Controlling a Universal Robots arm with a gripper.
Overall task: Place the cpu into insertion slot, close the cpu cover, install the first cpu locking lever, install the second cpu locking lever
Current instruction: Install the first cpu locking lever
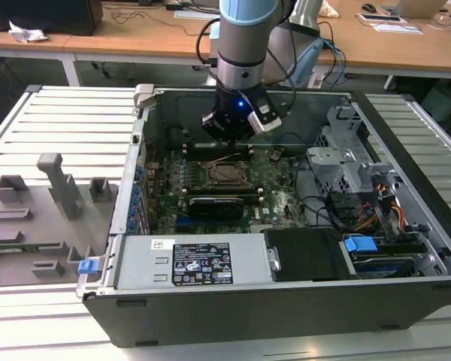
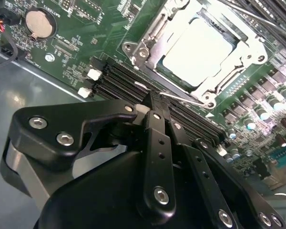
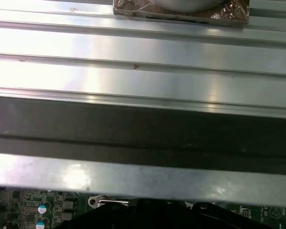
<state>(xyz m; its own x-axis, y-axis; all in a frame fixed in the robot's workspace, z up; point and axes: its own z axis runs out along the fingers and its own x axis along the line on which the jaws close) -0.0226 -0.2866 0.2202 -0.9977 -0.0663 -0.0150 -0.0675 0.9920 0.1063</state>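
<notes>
Gripper: fingers pressed together, apparently empty (tips partly hidden).
Cpu: seated in slot, just beyond the fingertips.
Cover: closed over it.
Lever: thin rod lying crosswise at the fingertips, perhaps touching.

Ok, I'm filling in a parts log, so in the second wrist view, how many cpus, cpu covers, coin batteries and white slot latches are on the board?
cpu: 1
cpu cover: 1
coin battery: 1
white slot latches: 3
Total: 6
</notes>
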